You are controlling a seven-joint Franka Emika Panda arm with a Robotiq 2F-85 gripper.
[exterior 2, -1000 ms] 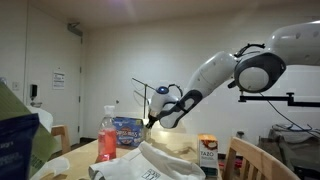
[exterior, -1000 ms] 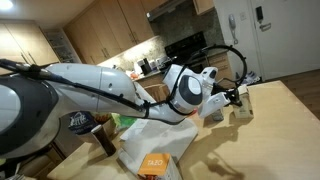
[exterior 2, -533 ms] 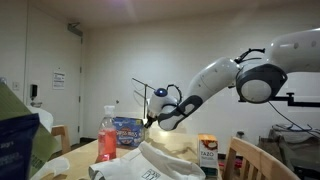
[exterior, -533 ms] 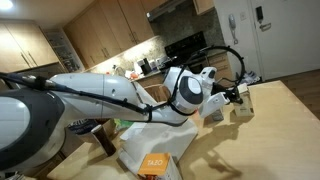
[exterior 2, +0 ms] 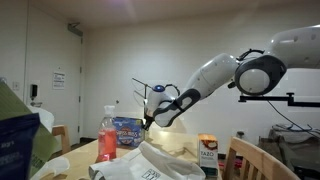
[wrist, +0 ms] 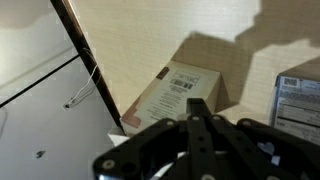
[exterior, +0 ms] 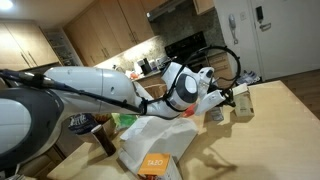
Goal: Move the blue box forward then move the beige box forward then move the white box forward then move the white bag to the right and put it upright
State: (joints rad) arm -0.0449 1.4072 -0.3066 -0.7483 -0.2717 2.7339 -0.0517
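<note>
Wrist view: the beige box (wrist: 172, 92) lies just above the closed, empty jaws at centre frame, its long axis running lower-left to upper-right.

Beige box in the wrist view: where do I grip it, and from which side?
Probably across its two long edges, coming straight onto the barcode face of the beige box, which faces the end effector. Those edges look straight and parallel. It looks shut, so open first.

Bottle (exterior 2: 107, 136) just L of box (exterior 2: 127, 132); bag (exterior 2: 150, 166) nearer cam, carton (exterior 2: 207, 150) R of bag.
</note>
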